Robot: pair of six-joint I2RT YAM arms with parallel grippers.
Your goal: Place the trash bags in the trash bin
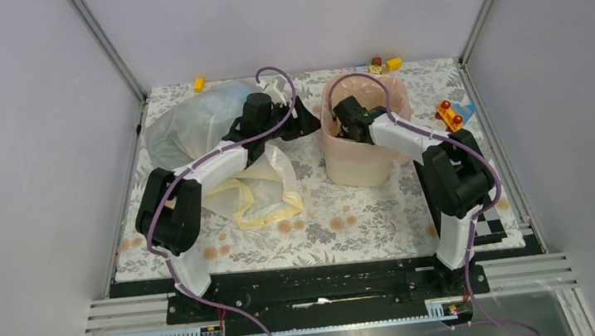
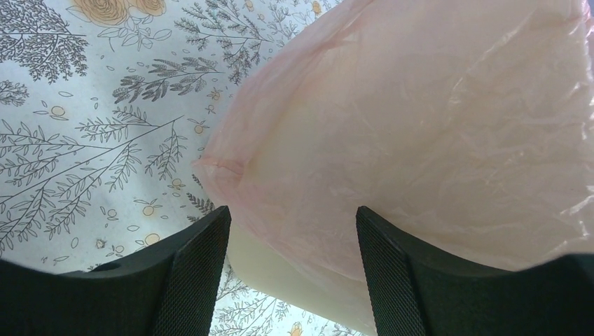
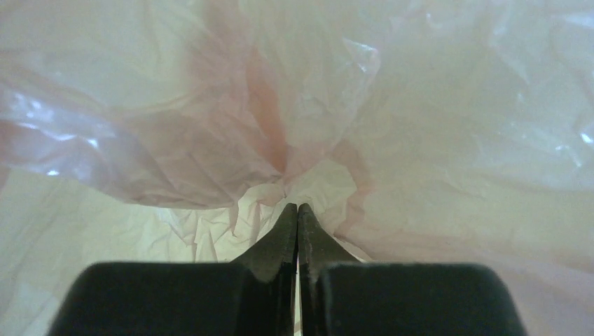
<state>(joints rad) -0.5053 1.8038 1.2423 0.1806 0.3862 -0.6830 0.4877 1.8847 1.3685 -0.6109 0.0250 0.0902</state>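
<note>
The cream-beige trash bin (image 1: 361,165) stands right of the table's middle, with the pale pink trash bag (image 1: 369,87) draped over its rim and down inside. My right gripper (image 1: 341,118) reaches into the bin; in the right wrist view it (image 3: 298,207) is shut, its tips pressed against the puckered pink bag (image 3: 210,140). My left gripper (image 1: 308,122) is open beside the bin's left rim; in the left wrist view it (image 2: 291,217) faces the pink bag (image 2: 420,126) overhanging the bin wall (image 2: 273,269). A bluish-clear bag (image 1: 189,117) and a pale yellow bag (image 1: 263,192) lie under the left arm.
Small toys lie along the back edge: a yellow block (image 1: 199,84) and a cluster (image 1: 383,65). An orange and red toy (image 1: 449,114) sits at the right edge. Metal frame posts and grey walls enclose the floral mat (image 1: 350,221).
</note>
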